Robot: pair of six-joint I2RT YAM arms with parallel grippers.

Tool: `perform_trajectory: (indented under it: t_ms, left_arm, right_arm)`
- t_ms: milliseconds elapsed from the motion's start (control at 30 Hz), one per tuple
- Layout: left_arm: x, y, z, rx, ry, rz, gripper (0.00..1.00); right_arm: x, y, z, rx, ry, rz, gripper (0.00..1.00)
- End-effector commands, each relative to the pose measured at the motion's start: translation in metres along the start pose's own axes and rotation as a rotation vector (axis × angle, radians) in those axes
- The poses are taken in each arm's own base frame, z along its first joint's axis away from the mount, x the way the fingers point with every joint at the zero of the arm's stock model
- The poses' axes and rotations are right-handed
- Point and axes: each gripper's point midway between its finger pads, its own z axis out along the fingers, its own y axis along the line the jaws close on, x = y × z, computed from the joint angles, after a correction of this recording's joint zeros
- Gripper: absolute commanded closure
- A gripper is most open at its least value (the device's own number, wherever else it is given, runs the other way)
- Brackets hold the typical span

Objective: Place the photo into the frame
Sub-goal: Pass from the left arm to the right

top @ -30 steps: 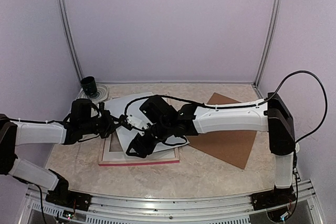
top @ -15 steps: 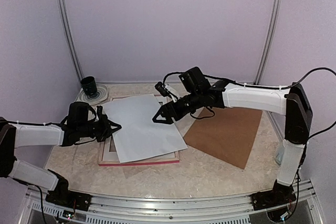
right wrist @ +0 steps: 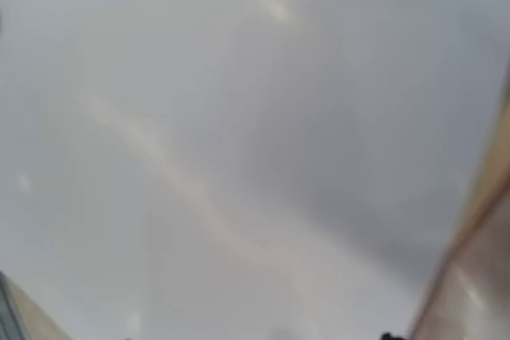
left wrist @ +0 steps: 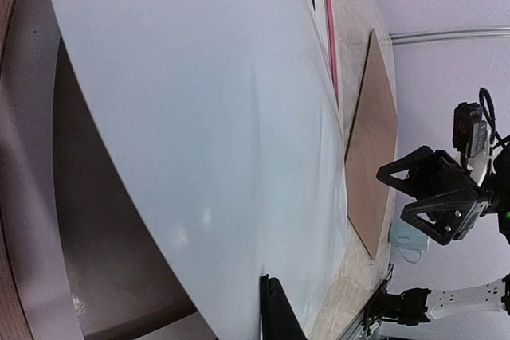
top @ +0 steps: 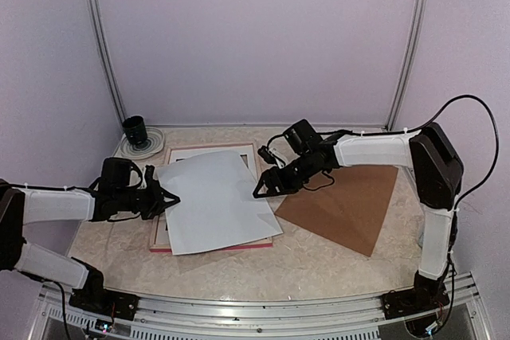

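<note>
The photo (top: 215, 201) shows only its blank white back. It lies tilted over the frame (top: 215, 246), whose pink-red edge shows along the near side. My left gripper (top: 165, 199) is shut on the photo's left edge; in the left wrist view one dark finger (left wrist: 275, 308) presses on the sheet (left wrist: 199, 117). My right gripper (top: 267, 185) hovers open at the photo's right edge, and it also shows in the left wrist view (left wrist: 426, 197). The right wrist view shows mostly a blurred white surface (right wrist: 239, 141).
A brown backing board (top: 343, 205) lies to the right of the frame. A black cup (top: 135, 127) stands on a coaster at the back left. A white mat border (top: 199, 154) shows inside the frame's far side.
My right arm drew back from over the photo, rose, then came down at its right edge. The photo shifted slightly toward the left and near side in my left gripper.
</note>
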Motion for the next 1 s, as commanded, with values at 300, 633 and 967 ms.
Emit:
perform_trajectory:
  t_ms: [300,633,967]
  left_arm:
    - [-0.003,0.017,0.008,-0.047,0.05,0.03,0.93]
    - [-0.003,0.025,0.01,-0.07,0.046,0.026,0.85]
    - [-0.004,0.028,0.01,-0.086,0.033,0.025,0.82]
  right_arm:
    - [0.047,-0.034,0.025,-0.042,0.127,0.162,0.37]
    - [0.064,-0.031,0.034,-0.117,0.158,0.214,0.43]
    - [0.067,-0.024,0.027,-0.18,0.156,0.251,0.63]
